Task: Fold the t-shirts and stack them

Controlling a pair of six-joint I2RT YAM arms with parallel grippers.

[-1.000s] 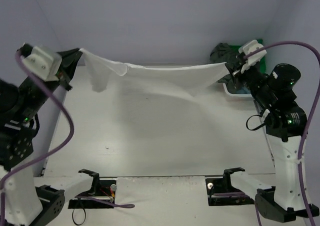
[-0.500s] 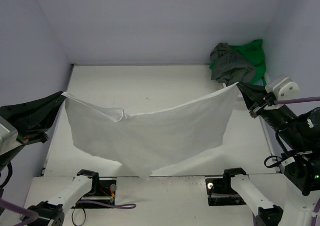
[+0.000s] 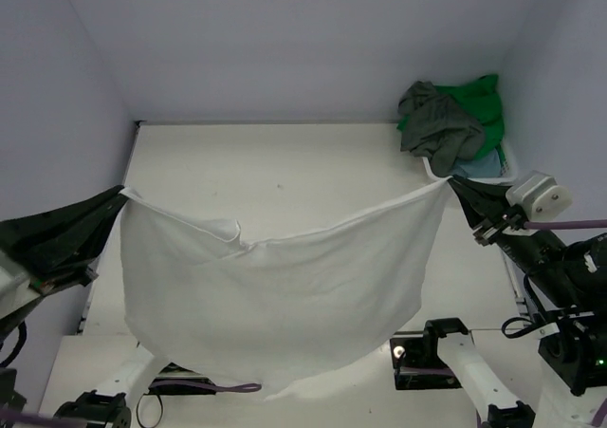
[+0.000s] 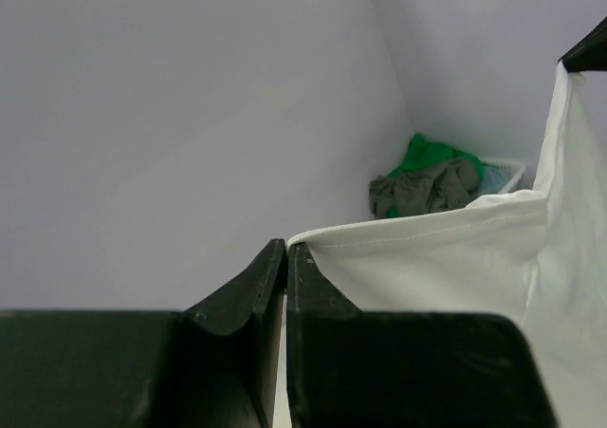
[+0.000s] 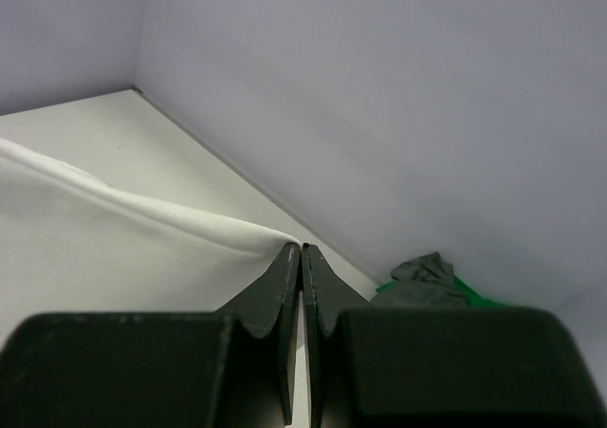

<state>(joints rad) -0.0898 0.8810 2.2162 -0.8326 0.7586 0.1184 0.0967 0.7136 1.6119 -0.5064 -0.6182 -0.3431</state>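
White t-shirt (image 3: 275, 295) is held spread in the air over the near half of the table (image 3: 285, 167), with its lower edge hung past the near table edge. One upper corner is pinched in the closed left gripper (image 3: 120, 193) at the left edge, the other in the closed right gripper (image 3: 450, 182) near the right edge. The top hem is sagged between them. Open tabletop is seen behind, up to the back wall. At the far right corner, a dark grey-olive t-shirt (image 3: 434, 124), a bright green t-shirt (image 3: 484, 101) and a light blue t-shirt (image 3: 479, 165) are heaped in a white basket (image 3: 434, 174).
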